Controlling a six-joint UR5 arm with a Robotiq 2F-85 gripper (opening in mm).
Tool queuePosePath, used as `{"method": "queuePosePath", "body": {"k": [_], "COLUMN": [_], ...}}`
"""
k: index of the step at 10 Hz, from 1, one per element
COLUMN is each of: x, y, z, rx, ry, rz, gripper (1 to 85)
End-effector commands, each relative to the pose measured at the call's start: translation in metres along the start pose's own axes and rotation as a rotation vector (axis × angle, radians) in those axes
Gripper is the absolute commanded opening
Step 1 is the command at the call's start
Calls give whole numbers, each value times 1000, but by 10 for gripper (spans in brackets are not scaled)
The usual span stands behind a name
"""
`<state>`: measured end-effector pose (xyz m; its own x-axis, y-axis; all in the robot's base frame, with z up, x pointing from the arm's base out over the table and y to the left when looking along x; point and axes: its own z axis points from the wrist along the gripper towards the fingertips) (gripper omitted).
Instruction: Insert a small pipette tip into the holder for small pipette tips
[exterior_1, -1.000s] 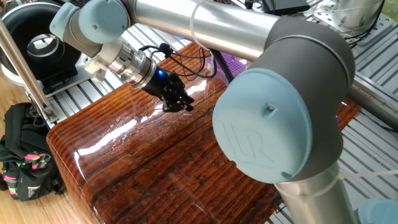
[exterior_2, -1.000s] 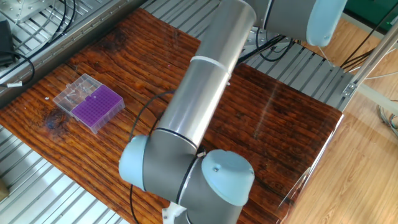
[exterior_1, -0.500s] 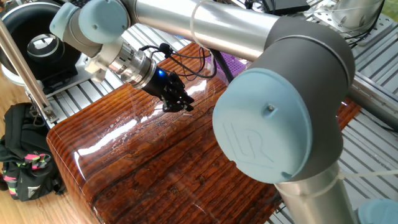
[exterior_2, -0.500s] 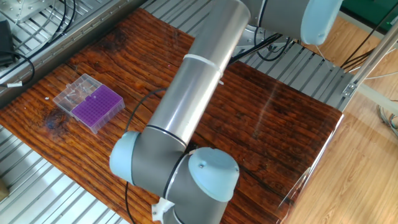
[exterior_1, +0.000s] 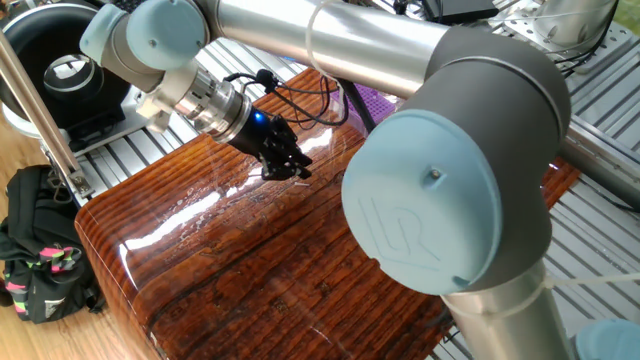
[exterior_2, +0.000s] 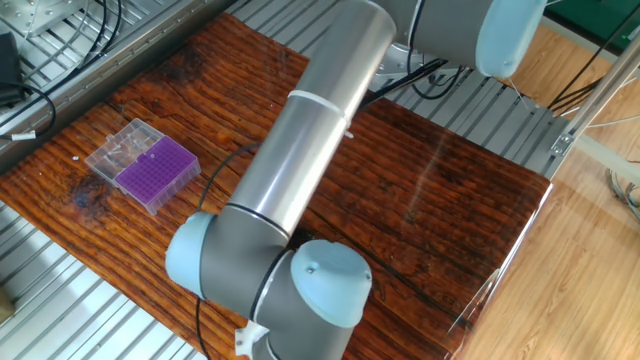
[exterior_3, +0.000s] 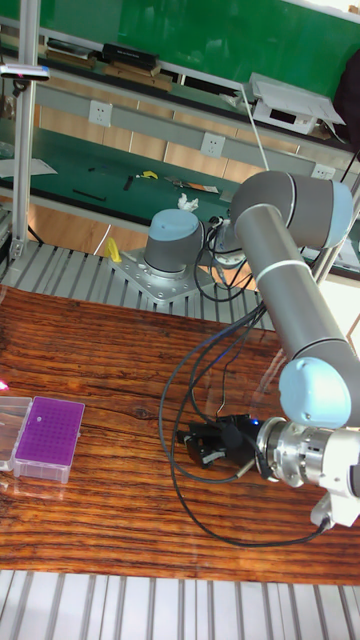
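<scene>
A: Where is the tool, and what is its state?

B: It hangs low over the wooden desk, at the end of the grey arm, with its black fingers pointing sideways along the desk surface. A blue light glows at its base. Whether the jaws are parted or closed cannot be told from any view (the fingers are dark and small, and in the other fixed view the arm's own joints hide them). No pipette tip can be made out between them.

A: And the holder for small pipette tips?

B: It lies flat on the desk near one edge, well apart from the tool. Its purple top shows a fine grid of holes. A clear lid part lies open beside it, joined along one long side. In the tall fixed view the holder sits at the left edge of the desk, with the tool far to the right.

A: What surrounds the desk?

B: Slotted metal framing borders it. In one fixed view a black bag rests on the floor beside the desk, and a black cable loops from the arm to the tool. A green wall closes the background of the tall view.
</scene>
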<state>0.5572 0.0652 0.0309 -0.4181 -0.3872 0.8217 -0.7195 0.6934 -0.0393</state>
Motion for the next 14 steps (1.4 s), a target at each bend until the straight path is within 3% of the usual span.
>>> {"method": "queuePosePath", "body": {"k": [1,3,5,7,9,10,11,12,14], "x": [-8,-15,-6,-2,-5,1,-1,1,3], "y": [6,20,18,14,21,21,20,8,7], "z": [-8,-7,-6,-3,0,0,1,2,4], "rx": [-48,-57,-51,-55,-88,-98,-95,-45,-47], "ry": [-10,-10,6,-4,-23,-7,-16,-4,13], "rz": [-5,3,4,-17,-26,-25,-9,13,8], "gripper": [340,337,327,327,327,317,313,313,310]}}
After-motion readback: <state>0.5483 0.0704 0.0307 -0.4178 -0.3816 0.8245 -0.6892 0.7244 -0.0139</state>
